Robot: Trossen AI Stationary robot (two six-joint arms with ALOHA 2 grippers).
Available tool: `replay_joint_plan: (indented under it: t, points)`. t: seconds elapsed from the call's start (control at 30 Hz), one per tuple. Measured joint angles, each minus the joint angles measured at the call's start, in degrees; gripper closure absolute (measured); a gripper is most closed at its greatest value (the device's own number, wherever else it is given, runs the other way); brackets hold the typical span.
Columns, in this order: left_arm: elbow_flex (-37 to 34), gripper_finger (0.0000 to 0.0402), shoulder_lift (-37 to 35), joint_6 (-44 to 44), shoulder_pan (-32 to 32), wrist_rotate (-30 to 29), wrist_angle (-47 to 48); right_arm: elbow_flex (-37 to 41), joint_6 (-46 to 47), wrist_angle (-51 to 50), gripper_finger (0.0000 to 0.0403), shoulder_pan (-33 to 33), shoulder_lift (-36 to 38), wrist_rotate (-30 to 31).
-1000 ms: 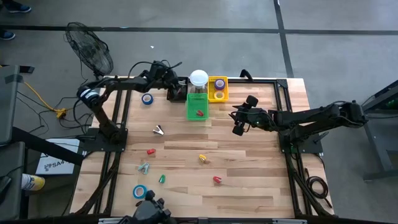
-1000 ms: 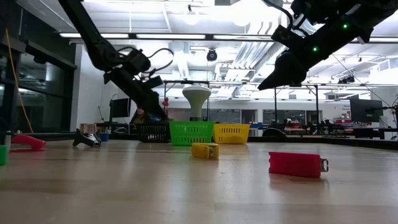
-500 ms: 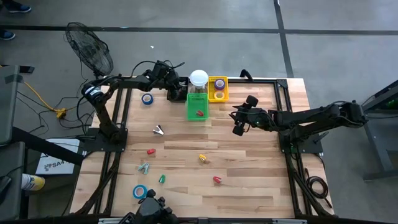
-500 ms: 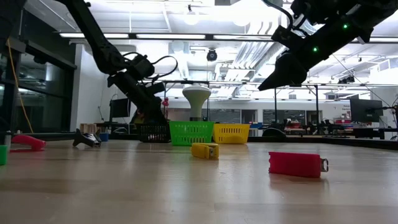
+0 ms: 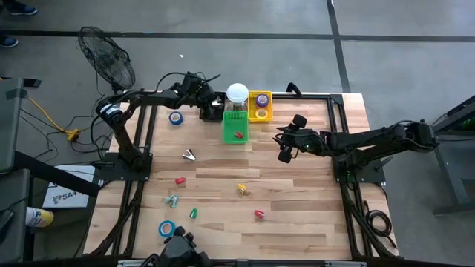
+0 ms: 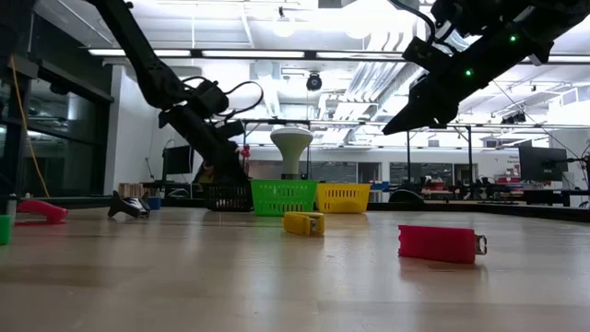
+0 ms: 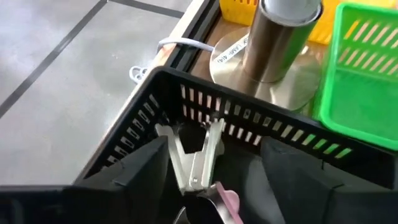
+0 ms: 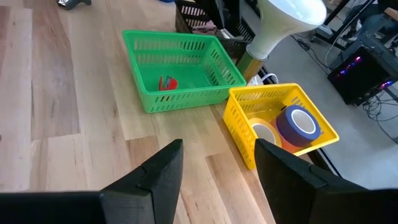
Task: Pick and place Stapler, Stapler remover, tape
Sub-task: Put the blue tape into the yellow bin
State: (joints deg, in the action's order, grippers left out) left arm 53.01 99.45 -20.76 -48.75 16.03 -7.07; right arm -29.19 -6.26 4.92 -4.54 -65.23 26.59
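Fingers of the left gripper [image 7: 208,186] stand apart over the black basket [image 7: 143,118], a staple remover [image 7: 196,158] lying inside; right gripper [image 8: 217,165] hangs open, empty.

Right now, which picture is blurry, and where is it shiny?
Low view: the nearest part of the wooden table looks soft and out of focus, the ceiling lights glare bright. Left wrist view: the metal post has a shiny streak. High view: even light, only small shadows.
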Motion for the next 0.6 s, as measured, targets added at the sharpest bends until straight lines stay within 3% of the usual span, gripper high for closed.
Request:
replay_joint_plan:
  t: [0.23, 0.6]
  points:
    - [0.0, 0.0138, -6.6, -3.2, 0.0, -1.4, 5.3, 0.0, 0.0, 0.0, 0.0213, 0.0, 0.0, -0.3]
    - [0.0, 0.0138, -14.5, -13.2, 2.9, -3.8, 26.5, 0.0, -1.5, 0.0, 0.0213, 0.0, 0.0, -1.5]
